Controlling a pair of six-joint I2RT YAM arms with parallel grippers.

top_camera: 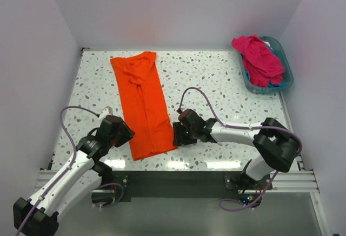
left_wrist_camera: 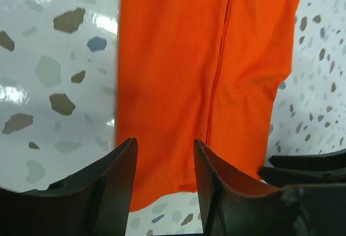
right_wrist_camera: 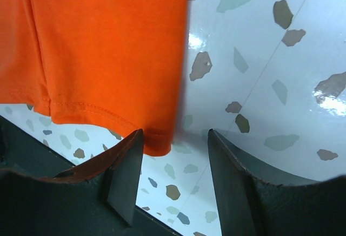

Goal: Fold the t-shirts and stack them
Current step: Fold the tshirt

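Note:
A bright orange t-shirt (top_camera: 141, 103), folded lengthwise into a long strip, lies flat on the speckled table and runs from the back toward the near edge. My left gripper (top_camera: 125, 136) is low at the shirt's near left corner. In the left wrist view its jaws (left_wrist_camera: 165, 144) stand apart over the orange cloth (left_wrist_camera: 205, 57) just above the hem. My right gripper (top_camera: 175, 135) is at the near right corner. In the right wrist view it stands open (right_wrist_camera: 175, 134), and the hem corner of the shirt (right_wrist_camera: 108, 46) reaches in beside one finger. A magenta-pink t-shirt (top_camera: 259, 57) lies heaped in the basket.
The teal basket (top_camera: 288, 76) stands at the table's back right corner, with a bit of blue fabric (top_camera: 275, 84) under the pink one. White walls close in the table on the left, back and right. The arms' mounting rail runs along the near edge.

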